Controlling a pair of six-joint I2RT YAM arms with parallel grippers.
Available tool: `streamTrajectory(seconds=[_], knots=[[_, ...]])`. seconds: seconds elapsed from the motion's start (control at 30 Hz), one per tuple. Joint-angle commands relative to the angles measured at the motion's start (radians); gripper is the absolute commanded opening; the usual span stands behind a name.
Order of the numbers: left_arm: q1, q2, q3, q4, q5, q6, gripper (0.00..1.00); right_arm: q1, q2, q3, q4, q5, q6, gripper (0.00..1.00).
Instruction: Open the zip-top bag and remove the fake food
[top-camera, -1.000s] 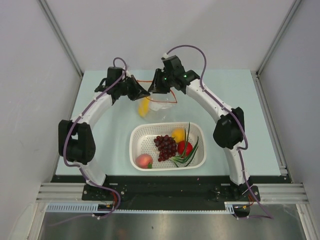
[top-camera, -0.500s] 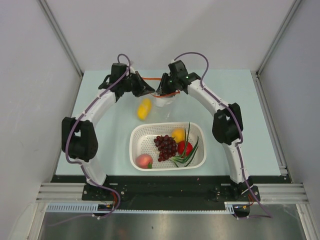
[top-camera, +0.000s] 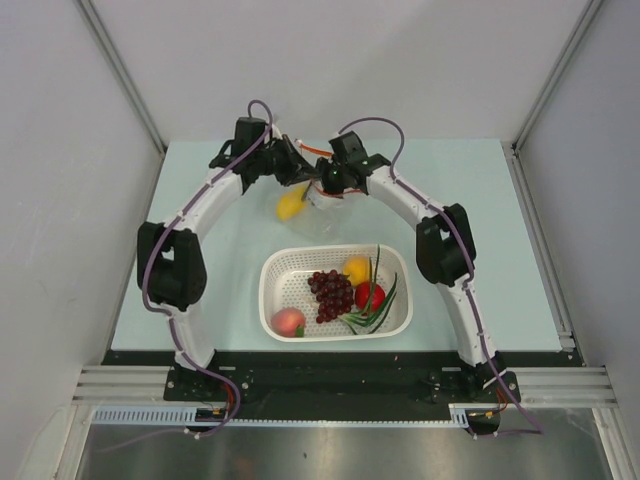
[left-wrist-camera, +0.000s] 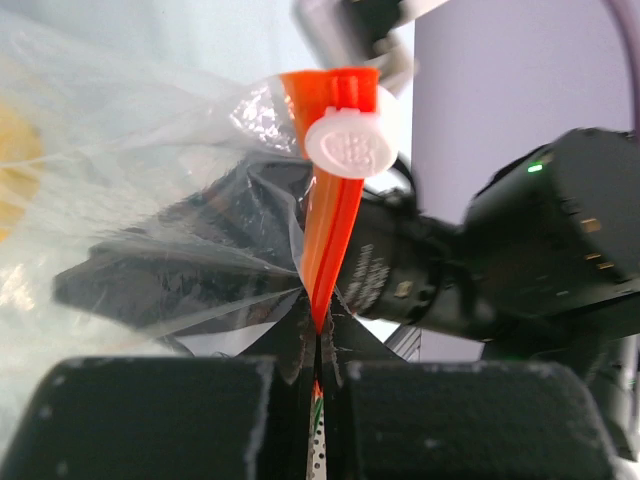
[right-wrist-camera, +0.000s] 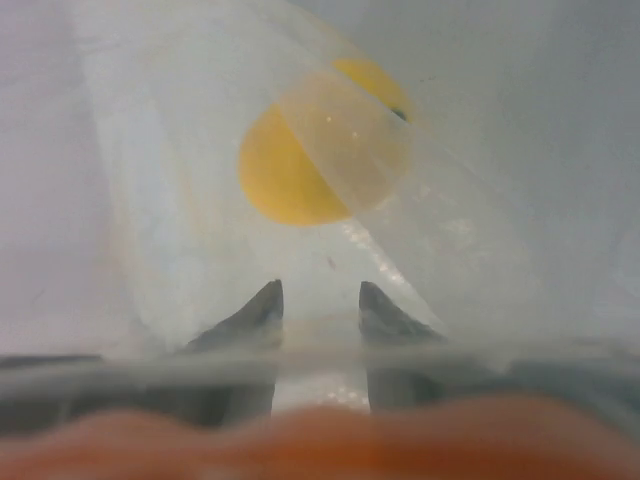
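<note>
The clear zip-top bag (top-camera: 326, 203) hangs between my two grippers at the back middle of the table. My left gripper (top-camera: 298, 168) is shut on its red-orange zip strip (left-wrist-camera: 330, 230), just below the white slider (left-wrist-camera: 352, 145). My right gripper (top-camera: 330, 180) faces it, a short way off. In the right wrist view its fingertips (right-wrist-camera: 265, 305) show through the plastic with a small gap between them, and the strip is a blur at the bottom. A yellow piece (top-camera: 291, 203) shows through the plastic (right-wrist-camera: 310, 165). I cannot tell if it is inside the bag.
A white perforated basket (top-camera: 275, 275) stands in front of the bag. It holds purple grapes (top-camera: 332, 293), a yellow fruit (top-camera: 356, 270), a red fruit (top-camera: 369, 296), a pink peach (top-camera: 288, 321) and green onion stalks (top-camera: 377, 310). Grey walls close in both sides.
The left gripper has moved back a little and the right one down, and the red strip between them is much shorter. The yellow piece has shifted back a little and tilted.
</note>
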Motion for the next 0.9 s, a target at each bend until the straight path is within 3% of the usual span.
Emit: streamTrajectory(seconds=[0.0,0.33,0.53,0.87], knots=[[-0.019,0.013,0.082,0.023,0.025,-0.018,0.0,0.022,0.033,0.001,0.049,-0.037,0.007,0.42],[-0.064,0.047,0.087,0.026,0.033,-0.028,0.0,-0.038,0.056,-0.052,0.15,-0.109,0.089,0.5],[-0.094,0.079,0.108,0.028,0.04,-0.038,0.0,-0.047,0.062,-0.077,0.151,-0.138,0.113,0.66],[-0.127,0.088,0.109,0.019,0.031,-0.03,0.0,-0.035,0.071,-0.167,0.15,-0.182,0.169,0.7]])
